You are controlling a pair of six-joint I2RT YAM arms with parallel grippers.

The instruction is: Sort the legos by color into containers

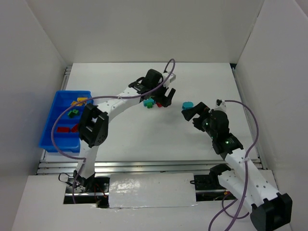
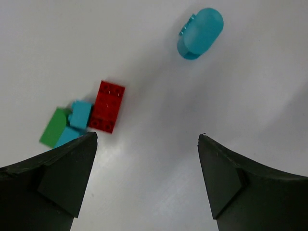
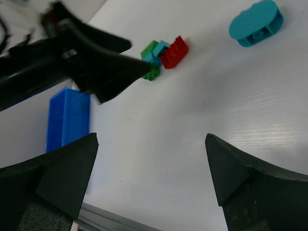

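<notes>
Left gripper & right gripper spread wide, empty. Red brick prob light, rigid, slick; pinch its long sides.

From where I stand this is a robotics lab cell, not a home or shop. A bare white table is boxed in on three sides by plain white panels. The left arm and right arm are mounted by metal rails at the near edge, with purple cables looping off them. The only props are a blue tray and toy bricks.
</notes>
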